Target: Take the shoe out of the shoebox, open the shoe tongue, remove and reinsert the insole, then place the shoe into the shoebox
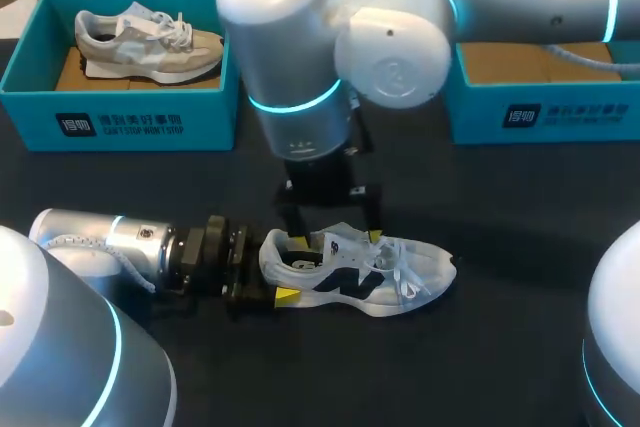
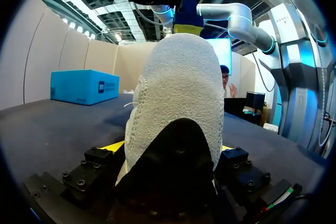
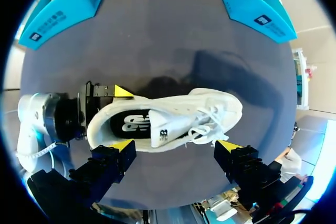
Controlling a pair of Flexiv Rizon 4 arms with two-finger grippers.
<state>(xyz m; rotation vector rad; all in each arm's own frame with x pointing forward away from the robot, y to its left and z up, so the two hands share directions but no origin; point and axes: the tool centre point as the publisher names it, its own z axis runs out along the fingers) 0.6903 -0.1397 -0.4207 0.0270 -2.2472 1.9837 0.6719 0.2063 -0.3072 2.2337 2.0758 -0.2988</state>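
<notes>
Your dark desk (image 1: 520, 347) has two teal shoeboxes along the far edge. The left shoebox (image 1: 120, 122) has a beige sneaker (image 1: 150, 42) lying in it. The right shoebox (image 1: 545, 112) is mostly hidden behind your right arm (image 1: 300, 57), with just brown cardboard showing inside.

The shoe you care about is the white sneaker (image 1: 360, 277) with the dark side logo. It's out of the box, sitting upright on its sole mid-desk, toe pointing toward your right side.

Your left arm (image 1: 110, 242) lies low along the desk, and the left claw (image 1: 285, 269) is pinching the sneaker's heel. In the left wrist view the heel fills the gap, with a yellow tip on each side.

Your right claw (image 1: 335, 237) hangs over the sneaker with its fingers spread wide and nothing in them. Both tips sit over the shoe, one near the collar and one near the laces. Can't tell if they actually touch it.
</notes>
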